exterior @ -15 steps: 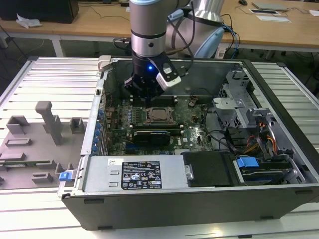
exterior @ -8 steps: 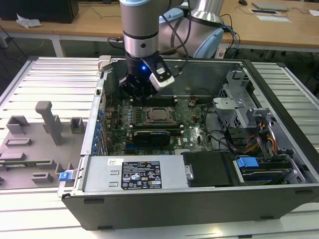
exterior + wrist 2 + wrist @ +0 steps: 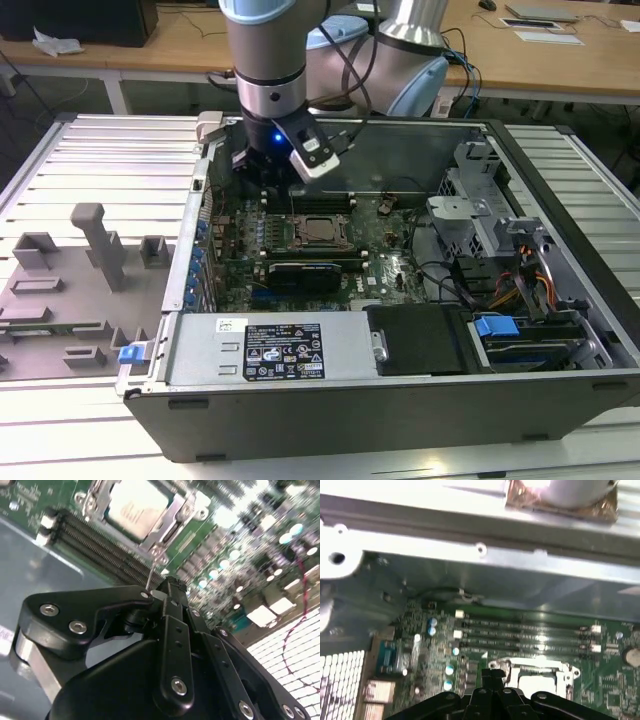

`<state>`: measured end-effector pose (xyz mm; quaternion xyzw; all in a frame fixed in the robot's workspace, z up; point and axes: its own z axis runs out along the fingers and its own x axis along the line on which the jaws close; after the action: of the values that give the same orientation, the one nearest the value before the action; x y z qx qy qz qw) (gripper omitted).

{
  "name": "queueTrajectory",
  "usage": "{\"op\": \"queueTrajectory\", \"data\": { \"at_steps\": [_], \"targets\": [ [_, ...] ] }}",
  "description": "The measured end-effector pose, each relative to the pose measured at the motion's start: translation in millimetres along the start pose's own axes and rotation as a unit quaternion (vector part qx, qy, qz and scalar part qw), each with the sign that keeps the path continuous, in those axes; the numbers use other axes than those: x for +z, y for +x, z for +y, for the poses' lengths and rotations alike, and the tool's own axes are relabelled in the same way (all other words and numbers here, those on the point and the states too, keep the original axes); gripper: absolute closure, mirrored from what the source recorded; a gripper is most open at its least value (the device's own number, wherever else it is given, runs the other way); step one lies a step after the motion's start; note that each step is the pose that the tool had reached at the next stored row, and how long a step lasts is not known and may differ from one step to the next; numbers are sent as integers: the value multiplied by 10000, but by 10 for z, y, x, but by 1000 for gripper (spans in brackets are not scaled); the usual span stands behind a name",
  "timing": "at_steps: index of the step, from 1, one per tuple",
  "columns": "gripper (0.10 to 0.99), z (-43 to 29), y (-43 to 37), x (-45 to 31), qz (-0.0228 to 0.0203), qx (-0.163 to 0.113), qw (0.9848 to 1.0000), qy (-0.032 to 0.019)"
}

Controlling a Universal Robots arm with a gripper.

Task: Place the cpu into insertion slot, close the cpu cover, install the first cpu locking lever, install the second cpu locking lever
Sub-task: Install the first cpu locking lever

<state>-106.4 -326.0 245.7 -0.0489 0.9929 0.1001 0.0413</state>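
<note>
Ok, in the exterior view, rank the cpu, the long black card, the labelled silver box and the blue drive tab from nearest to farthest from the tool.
1. cpu, just camera-side of the tool.
2. long black card, next row toward the camera.
3. labelled silver box, at the case's near wall.
4. blue drive tab, far off at the exterior view's right.

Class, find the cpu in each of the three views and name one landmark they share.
Exterior view: the cpu sits near the motherboard's middle.
Second wrist view: the cpu lies beyond the claw, beside the memory slots.
First wrist view: the cpu lies just beyond the claw, beside those slots.
Shared landmark: the memory slots alongside it.
</note>
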Motion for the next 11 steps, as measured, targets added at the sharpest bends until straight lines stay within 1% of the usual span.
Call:
{"op": "queueTrajectory", "data": {
  "at_steps": [1, 2, 3, 6, 8, 9, 10, 11],
  "targets": [
    [980, 1, 6, -1, -16, 3, 10000, -70],
    [980, 2, 14, -1, -39, 8, 9998, -169],
    [980, 2, 15, -1, -44, 9, 9998, -182],
    [980, -1, -4, 1, -43, 8, 9998, -182],
    [980, -9, -83, 10, -43, 8, 9998, -182],
    [980, -16, -146, 17, -42, 9, 9998, -182],
    [980, -21, -181, 20, -41, 9, 9998, -182],
    [980, -27, -234, 26, -39, 9, 9998, -182]
  ]
}}
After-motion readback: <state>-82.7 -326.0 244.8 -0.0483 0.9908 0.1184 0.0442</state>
